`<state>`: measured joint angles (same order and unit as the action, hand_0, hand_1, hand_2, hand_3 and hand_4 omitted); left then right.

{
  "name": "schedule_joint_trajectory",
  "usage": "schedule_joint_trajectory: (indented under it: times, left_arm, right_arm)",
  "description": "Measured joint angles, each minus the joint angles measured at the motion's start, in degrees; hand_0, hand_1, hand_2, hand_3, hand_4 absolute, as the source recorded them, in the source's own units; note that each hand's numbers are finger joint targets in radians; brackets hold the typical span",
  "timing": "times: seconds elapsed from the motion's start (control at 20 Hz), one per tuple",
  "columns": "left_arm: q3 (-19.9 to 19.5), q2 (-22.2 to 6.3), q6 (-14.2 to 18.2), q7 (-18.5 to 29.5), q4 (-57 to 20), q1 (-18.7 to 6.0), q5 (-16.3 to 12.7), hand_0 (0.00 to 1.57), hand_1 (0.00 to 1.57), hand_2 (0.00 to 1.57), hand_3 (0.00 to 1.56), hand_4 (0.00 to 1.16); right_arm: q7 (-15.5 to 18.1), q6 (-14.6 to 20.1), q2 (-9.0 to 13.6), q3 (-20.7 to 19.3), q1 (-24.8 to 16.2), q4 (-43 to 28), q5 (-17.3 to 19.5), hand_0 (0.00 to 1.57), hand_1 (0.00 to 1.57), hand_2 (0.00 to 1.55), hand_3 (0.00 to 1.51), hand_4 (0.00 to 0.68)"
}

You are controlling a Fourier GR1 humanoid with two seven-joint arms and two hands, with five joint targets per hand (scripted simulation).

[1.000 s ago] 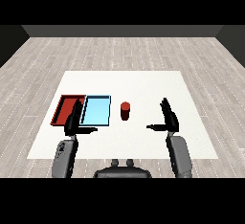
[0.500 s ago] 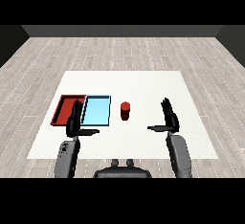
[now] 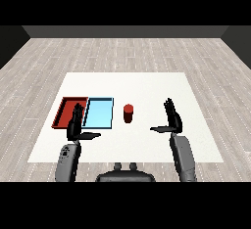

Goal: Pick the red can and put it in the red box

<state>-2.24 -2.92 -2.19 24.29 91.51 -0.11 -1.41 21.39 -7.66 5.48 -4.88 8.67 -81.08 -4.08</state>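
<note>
Head view: red can [image 3: 128, 113] untouched, both hands waiting with fingers spread.

Across the last second only the hands have shifted slightly, not the can, so the pick has not begun. The red can stands upright, a plain short cylinder, well apart to the left of the right hand [image 3: 172, 119], whose fingers are straight and thumb out. Left of the can lie the light blue tray [image 3: 99, 113] and red tray [image 3: 66, 111], by the open-fingered left hand [image 3: 75, 125].

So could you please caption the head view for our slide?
Both hands, left hand and right hand, open; red can upright beside the trays.
</note>
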Motion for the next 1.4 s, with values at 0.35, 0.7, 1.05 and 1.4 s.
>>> schedule_joint_trajectory:
  times: [0.35,0.7,1.05,1.4]
  left_arm:
    - [-0.8,-0.16,0.98,-1.35,-0.18,-1.96,0.15,0.0,0.0,0.0,0.0,0.0]
    - [-0.14,0.67,0.6,1.08,-0.78,0.45,0.31,0.0,0.0,0.0,0.0,0.0]
    - [-0.6,0.74,0.72,1.07,-2.12,-1.34,-0.1,0.0,0.0,0.0,0.0,0.0]
    - [-1.58,-0.08,0.33,0.06,-2.26,-2.54,-1.04,0.0,0.0,0.0,0.0,0.0]
  right_arm:
    - [-3.03,1.57,-1.97,1.0,4.6,2.32,-0.17,0.0,0.0,0.0,0.0,0.0]
    - [-2.83,1.74,-3.66,0.94,8.86,8.78,-1.36,0.0,0.0,0.0,0.0,0.0]
    - [0.57,2.16,-4.73,0.39,14.68,19.21,-3.0,0.0,0.0,0.0,0.0,0.0]
    - [4.7,5.87,-5.32,5.23,17.29,25.95,-5.89,0.0,0.0,0.0,0.0,0.0]
